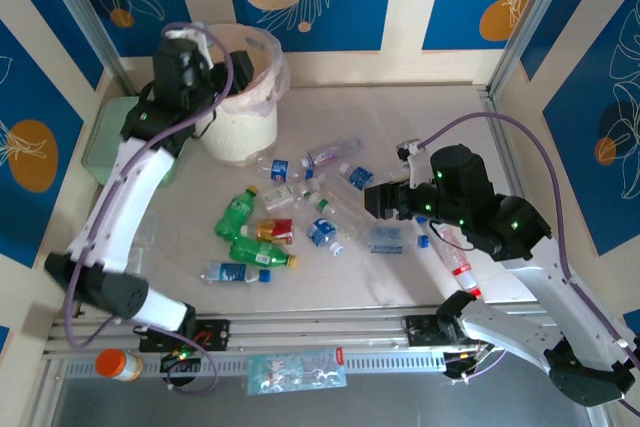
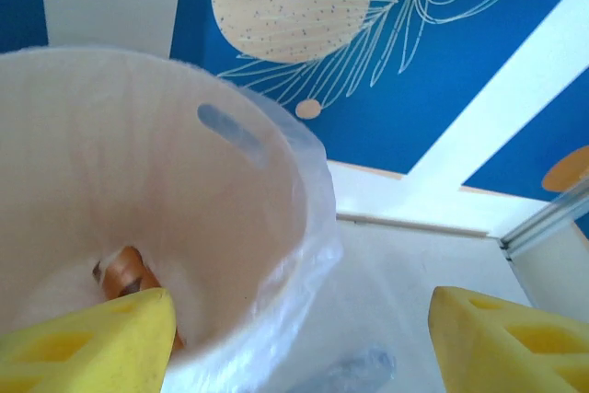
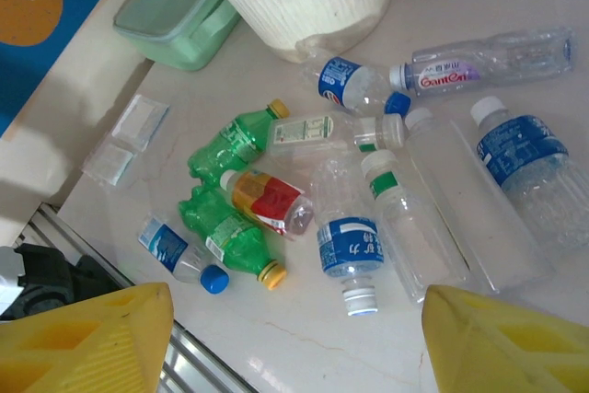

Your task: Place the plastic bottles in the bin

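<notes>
The cream bin [image 1: 243, 107] with its liner bag stands at the back left. My left gripper [image 1: 207, 75] hovers open at its rim. In the left wrist view one yellow finger [image 2: 87, 347] is over the bin's [image 2: 138, 163] inside and the other over the table, nothing held. An orange-brown bottle [image 2: 122, 273] lies at the bin's bottom. Several plastic bottles [image 1: 300, 212] lie scattered mid-table: green ones [image 3: 225, 236], clear blue-labelled ones [image 3: 348, 246], and a red-labelled one [image 3: 267, 202]. My right gripper [image 1: 385, 197] hangs open above them, and its fingertips [image 3: 83, 338] are clear of every bottle.
A pale-green lidded box [image 1: 105, 137] sits left of the bin. An orange-capped jar [image 1: 118, 364] and a plastic packet [image 1: 295, 369] lie by the near rail. Small clear sachets [image 3: 124, 140] lie left of the bottles. One bottle [image 1: 455, 262] rests under the right arm.
</notes>
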`<state>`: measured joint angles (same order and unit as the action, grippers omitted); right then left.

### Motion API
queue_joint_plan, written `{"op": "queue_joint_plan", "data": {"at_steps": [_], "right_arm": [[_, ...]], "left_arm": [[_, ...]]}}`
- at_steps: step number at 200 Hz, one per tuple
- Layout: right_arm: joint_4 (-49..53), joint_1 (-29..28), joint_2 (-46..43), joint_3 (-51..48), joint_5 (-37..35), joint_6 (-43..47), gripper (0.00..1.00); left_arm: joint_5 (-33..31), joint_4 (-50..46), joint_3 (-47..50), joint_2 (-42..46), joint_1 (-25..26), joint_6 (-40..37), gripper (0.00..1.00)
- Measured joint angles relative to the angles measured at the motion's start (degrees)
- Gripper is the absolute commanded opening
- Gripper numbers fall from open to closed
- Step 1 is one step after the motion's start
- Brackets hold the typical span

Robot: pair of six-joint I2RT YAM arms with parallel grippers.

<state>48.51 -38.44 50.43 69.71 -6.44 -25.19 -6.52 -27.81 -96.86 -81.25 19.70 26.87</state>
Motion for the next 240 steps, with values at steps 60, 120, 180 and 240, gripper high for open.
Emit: {"op": "queue_joint_plan", "data": {"at_steps": [60,120,180,240], "right_arm": [[2.19,-3.04,0.33,-2.38,0.0,-0.55,0.71],[1.44,-4.52,1.97,-5.6,-0.96,-2.54,0.71],[-1.07,-6.4,2.36,-8.55,-2.82,-4.2,0.71],[-2.32,-7.72,2.27,-10.62,-4.9,-5.11,0.71]], "left_arm": [[1.53,-10.58,20.59,17.94,-0.07,17.55,0.67],[-0.92,-37.66,29.81,30.91,-0.07,41.18,0.78],[3.8,-50.18,44.22,37.83,-0.07,49.24,0.84],[11.04,-43.74,55.23,38.73,0.04,56.94,0.89]]}}
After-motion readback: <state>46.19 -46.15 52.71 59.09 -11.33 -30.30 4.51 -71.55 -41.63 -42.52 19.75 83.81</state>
